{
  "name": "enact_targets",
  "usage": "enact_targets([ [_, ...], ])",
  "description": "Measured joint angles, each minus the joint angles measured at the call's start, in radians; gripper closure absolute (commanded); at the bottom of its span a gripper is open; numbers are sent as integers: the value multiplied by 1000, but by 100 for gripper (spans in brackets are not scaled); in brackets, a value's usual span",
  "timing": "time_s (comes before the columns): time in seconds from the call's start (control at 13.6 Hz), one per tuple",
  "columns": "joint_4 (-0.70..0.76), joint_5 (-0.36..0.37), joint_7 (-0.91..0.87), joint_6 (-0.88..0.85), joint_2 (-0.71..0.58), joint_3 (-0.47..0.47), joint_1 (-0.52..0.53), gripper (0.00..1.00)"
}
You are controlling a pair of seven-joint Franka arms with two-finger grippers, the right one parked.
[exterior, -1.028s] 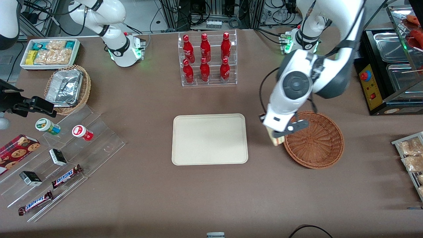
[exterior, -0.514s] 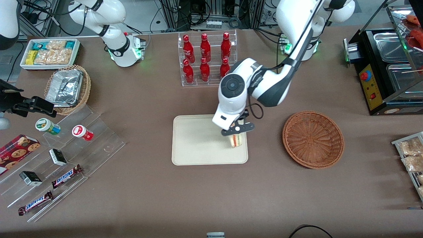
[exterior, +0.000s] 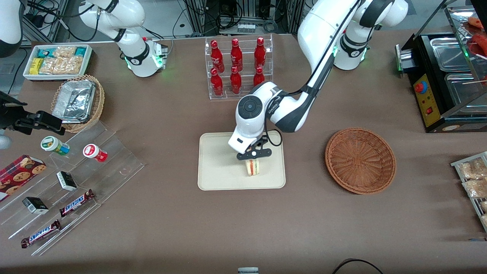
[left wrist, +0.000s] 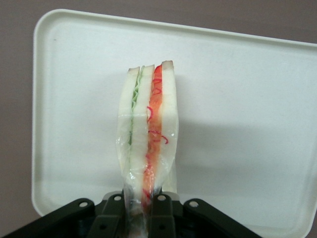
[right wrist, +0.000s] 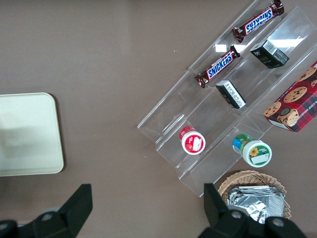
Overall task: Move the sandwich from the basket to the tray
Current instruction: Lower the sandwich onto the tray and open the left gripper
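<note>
My left gripper [exterior: 254,156] is shut on the sandwich [exterior: 252,167], a wrapped wedge of pale bread with red and green filling. It holds the sandwich over the cream tray [exterior: 217,171], in the part nearer the front camera, at or just above the tray's surface. In the left wrist view the sandwich [left wrist: 147,134] stands on edge between the gripper's [left wrist: 139,210] black fingers [left wrist: 161,210], with the tray [left wrist: 247,109] under it. The reddish-brown basket [exterior: 360,160] stands apart, toward the working arm's end, with nothing in it.
A clear rack of red bottles [exterior: 238,68] stands farther from the front camera than the tray. A clear stepped stand with snacks [exterior: 64,179], a tan basket with a foil container [exterior: 78,102] and a white bin of packets [exterior: 57,61] lie toward the parked arm's end.
My left gripper carried the sandwich from the basket's rim across to the tray, then further over the tray toward the parked arm's end and lower.
</note>
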Motion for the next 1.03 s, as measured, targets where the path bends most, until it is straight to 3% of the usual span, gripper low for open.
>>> enact_targets([
  [0.37,22,39,0,11,57,1,-44,100],
  [0.44,24,44,0,15,65,1,-48,76],
  [0.59,31,46,0,16,67,3,-49,1],
  [1.03,77,45,-3,-33,40,17,-45,0],
])
